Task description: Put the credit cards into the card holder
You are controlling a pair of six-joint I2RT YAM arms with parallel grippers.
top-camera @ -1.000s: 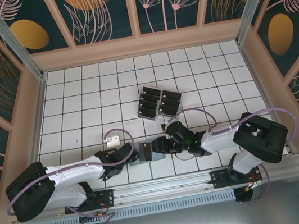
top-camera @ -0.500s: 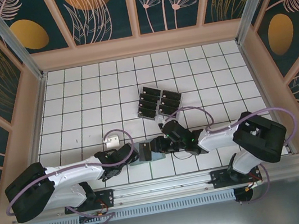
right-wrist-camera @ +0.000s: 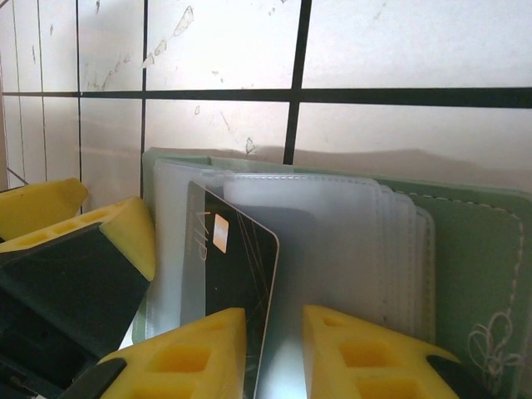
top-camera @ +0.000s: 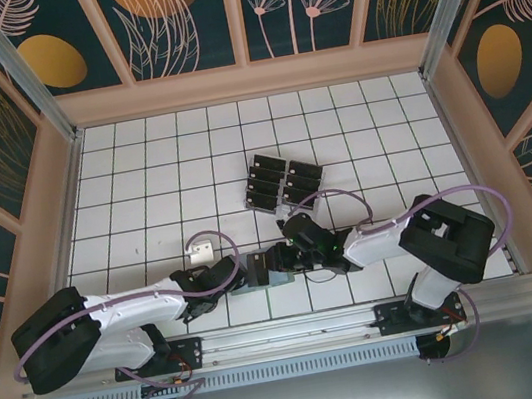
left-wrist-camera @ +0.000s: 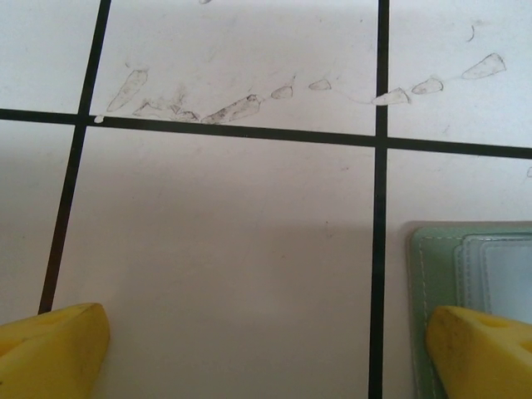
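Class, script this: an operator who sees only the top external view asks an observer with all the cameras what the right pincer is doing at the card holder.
Observer: A black credit card with a pale chip mark lies under one finger of the right pincer.
Operator: Is the card holder open?
Observer: Yes, its clear sleeves are fanned out behind the card.
Operator: And the left pincer?
Observer: Wide open, one finger over the holder's edge.
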